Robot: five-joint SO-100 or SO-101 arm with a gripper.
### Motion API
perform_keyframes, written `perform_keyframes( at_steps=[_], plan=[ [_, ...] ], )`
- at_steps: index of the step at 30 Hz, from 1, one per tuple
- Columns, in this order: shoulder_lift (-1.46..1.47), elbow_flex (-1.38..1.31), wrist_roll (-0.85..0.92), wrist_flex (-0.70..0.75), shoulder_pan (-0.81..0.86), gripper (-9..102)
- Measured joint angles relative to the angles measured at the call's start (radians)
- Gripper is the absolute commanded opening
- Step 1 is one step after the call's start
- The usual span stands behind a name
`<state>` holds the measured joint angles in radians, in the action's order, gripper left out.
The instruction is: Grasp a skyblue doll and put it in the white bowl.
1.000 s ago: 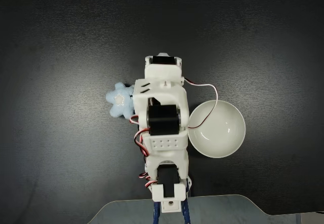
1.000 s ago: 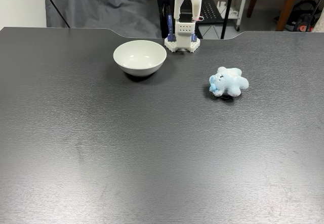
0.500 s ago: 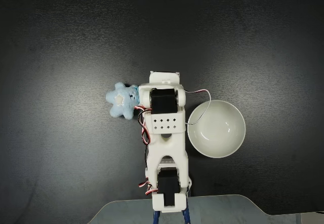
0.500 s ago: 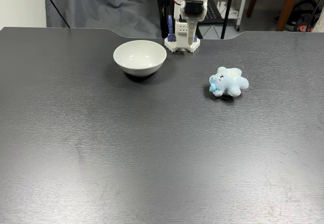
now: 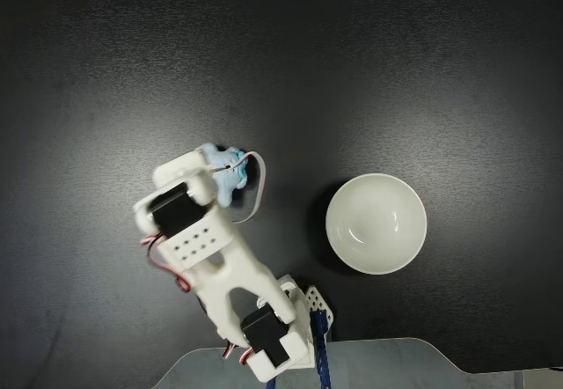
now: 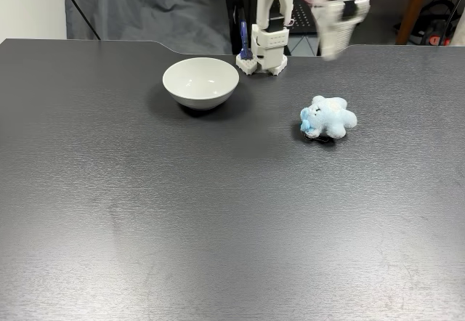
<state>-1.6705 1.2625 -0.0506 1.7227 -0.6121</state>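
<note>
Fixed view from above, arm point(image 5: 207, 248) half-covering skyblue doll point(image 5: 230, 167), front view whole doll point(image 6: 328, 117), hand's point(image 6: 336, 45) spread unclear

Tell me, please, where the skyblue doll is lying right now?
In a fixed view, the skyblue doll lies on the table, right of the white bowl.

The fluffy skyblue doll point(image 6: 328, 118) lies on the table, well apart from the empty white bowl point(image 6: 200, 82).

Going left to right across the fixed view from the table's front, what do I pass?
Round glossy white bowl → white robot arm base → fluffy pale-blue plush doll, lying on the dark table.
</note>
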Motion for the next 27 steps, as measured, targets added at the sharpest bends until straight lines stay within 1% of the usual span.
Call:
perform_keyframes(
  at_steps=[2,4,10,13,16,19,23,25,27],
  plan=[
    [-0.002,0.0,0.0,0.0,-0.072,-1],
    [-0.005,0.0,0.0,0.0,-0.097,-1],
    [-0.005,0.0,0.0,0.0,-0.11,0],
    [-0.005,0.0,0.0,0.0,-0.11,4],
    [-0.005,0.003,0.0,0.0,-0.11,15],
    [-0.005,0.048,0.023,0.0,-0.11,32],
    [-0.005,0.192,0.052,0.0,-0.11,55],
    [-0.005,0.267,0.054,0.0,-0.109,65],
    [-0.005,0.324,0.06,0.0,-0.095,72]
  ],
)
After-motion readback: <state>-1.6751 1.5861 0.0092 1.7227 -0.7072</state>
